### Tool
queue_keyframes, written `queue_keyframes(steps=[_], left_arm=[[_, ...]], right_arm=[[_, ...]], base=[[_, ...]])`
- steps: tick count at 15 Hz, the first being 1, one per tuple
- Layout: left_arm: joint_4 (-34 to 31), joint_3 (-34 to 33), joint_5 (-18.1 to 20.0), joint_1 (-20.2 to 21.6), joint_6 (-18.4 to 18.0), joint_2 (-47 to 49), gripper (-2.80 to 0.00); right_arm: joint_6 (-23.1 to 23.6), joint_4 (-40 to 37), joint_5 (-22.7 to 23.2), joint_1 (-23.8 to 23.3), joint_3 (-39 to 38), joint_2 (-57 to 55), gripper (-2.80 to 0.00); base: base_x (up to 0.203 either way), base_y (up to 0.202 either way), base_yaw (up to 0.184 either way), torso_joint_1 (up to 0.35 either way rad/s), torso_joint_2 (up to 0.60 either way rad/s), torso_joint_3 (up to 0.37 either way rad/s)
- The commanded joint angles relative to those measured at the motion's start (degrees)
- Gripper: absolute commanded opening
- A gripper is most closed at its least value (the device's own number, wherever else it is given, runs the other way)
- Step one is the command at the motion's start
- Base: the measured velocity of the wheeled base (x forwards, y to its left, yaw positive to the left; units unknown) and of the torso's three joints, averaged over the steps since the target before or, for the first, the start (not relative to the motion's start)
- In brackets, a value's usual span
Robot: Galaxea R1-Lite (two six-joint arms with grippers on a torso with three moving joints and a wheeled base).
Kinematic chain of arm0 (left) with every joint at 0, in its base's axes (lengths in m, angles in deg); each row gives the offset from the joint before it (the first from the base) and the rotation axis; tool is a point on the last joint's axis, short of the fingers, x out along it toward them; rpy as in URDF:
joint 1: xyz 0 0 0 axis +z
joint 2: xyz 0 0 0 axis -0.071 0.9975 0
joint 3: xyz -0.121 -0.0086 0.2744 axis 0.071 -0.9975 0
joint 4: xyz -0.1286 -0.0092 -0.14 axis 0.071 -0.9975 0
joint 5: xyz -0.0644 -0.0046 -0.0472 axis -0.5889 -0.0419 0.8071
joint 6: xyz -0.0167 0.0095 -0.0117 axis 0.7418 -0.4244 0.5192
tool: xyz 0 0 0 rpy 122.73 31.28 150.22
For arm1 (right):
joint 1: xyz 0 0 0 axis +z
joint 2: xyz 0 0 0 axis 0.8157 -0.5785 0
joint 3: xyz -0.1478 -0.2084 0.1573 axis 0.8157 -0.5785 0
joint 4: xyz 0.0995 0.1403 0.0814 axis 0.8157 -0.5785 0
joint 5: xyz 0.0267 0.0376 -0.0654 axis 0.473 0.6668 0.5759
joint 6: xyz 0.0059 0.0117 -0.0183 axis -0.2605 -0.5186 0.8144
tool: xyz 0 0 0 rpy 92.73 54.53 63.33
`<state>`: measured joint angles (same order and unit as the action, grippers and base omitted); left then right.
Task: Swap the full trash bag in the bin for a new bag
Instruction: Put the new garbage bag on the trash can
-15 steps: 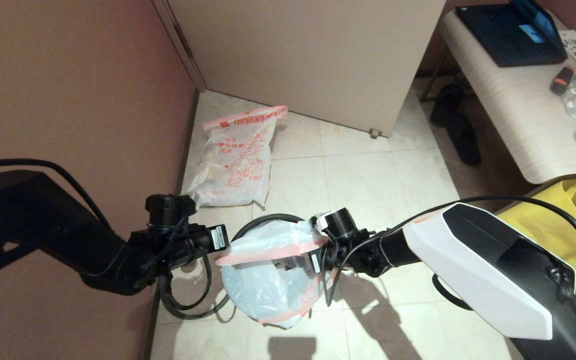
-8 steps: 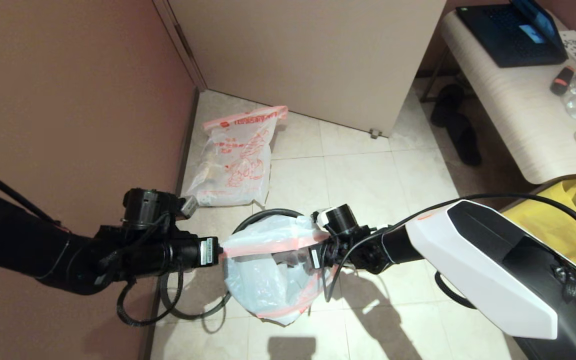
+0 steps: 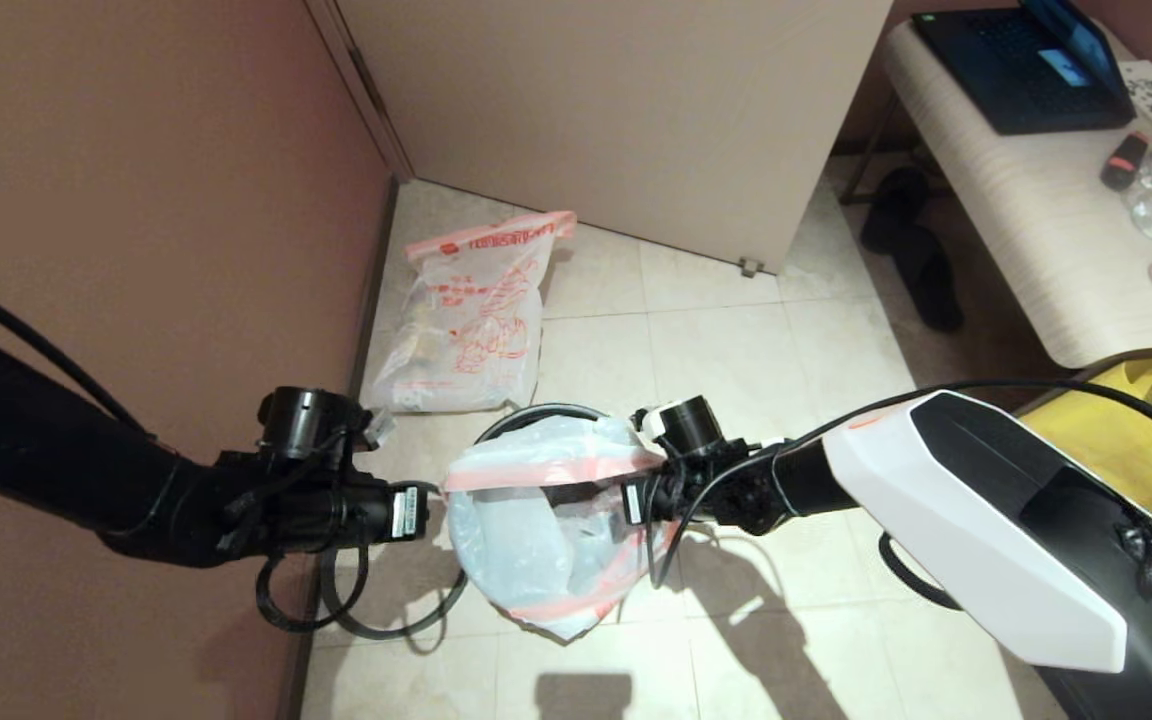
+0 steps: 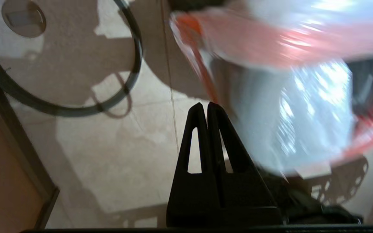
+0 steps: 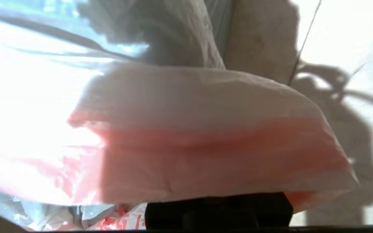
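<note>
Now the 2 grippers are flanking the new bag (image 3: 546, 530), draped over the bin (image 3: 521, 418) mid-floor. The left gripper (image 4: 207, 105), fingers pressed together on nothing, is hanging beside its left edge; the right gripper (image 3: 626, 500) is pinching the opposite pink band, stretched between them.

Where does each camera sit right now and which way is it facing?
Head view: on the head, looking down at the tiled floor; both arms show, the new bag between them, the full trash bag beyond.
Left wrist view: behind the left gripper, shut at the bag's pink band; a black cable loop lies on the floor.
Right wrist view: behind the right gripper, its lens covered by the bag.
All three share the new bag.
</note>
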<state>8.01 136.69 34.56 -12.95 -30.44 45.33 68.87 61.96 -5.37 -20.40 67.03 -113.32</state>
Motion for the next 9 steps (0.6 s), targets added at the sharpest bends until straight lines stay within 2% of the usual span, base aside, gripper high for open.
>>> queue_keyframes(steps=[1,3,4,7,9], left_arm=[[12.8,-2.9,0.6,0.2,0.6,7.4,-2.8],[28.2,-6.4,0.6,0.2,0.6,12.4,-2.8],[32.5,-7.3,0.7,0.2,0.6,14.8,-2.8],[39.6,-7.8,0.8,-0.5,1.2,16.4,-2.8],[41.2,-8.7,0.8,-0.5,1.9,15.4,-2.8]], right_arm=[[-1.7,-1.4,2.3,-0.5,0.8,1.2,-2.8],[-2.4,-2.4,2.9,-1.2,1.7,1.2,-2.8],[-2.4,-2.6,3.7,-1.2,1.7,1.3,-2.8],[-3.1,-3.8,4.7,-1.2,1.7,1.4,-2.8],[-3.3,-3.9,5.3,-1.2,1.8,1.7,-2.8]], base=[[0.0,0.0,0.0,0.0,0.0,0.0],[0.0,0.0,0.0,0.0,0.0,0.0],[0.0,0.0,0.0,0.0,0.0,0.0],[0.0,0.0,0.0,0.0,0.0,0.0],[0.0,0.0,0.0,0.0,0.0,0.0]])
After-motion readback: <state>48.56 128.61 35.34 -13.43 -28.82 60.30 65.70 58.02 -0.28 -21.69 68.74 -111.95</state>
